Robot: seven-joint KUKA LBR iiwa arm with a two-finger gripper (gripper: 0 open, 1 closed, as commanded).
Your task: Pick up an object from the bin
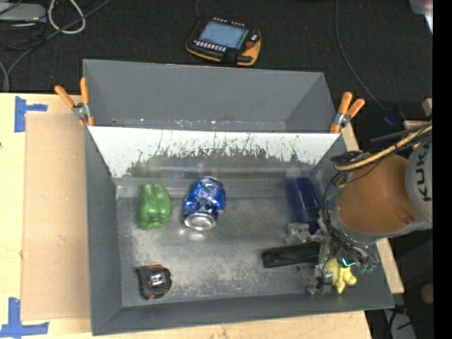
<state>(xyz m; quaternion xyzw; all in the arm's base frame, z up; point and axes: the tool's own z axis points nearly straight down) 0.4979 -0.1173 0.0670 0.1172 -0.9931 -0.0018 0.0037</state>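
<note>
The gripper [319, 260] is down inside the bin [205, 97], close to its near right corner, with the arm's orange cover [371, 196] above the right wall. I cannot tell whether the jaws stand wide or narrow, or whether anything sits between them.

A flat black bar [288, 256] lies on the floor with its right end at the gripper. A small yellow lump [343, 278] lies just beside the gripper, nearer the corner. A dark blue can [302, 198] lies by the right wall, towards the far side.

Well apart from these, a crushed blue can [204, 202] and a green pepper [154, 205] lie side by side near the far wall. A black tape measure [153, 282] sits in the near left corner.
</note>
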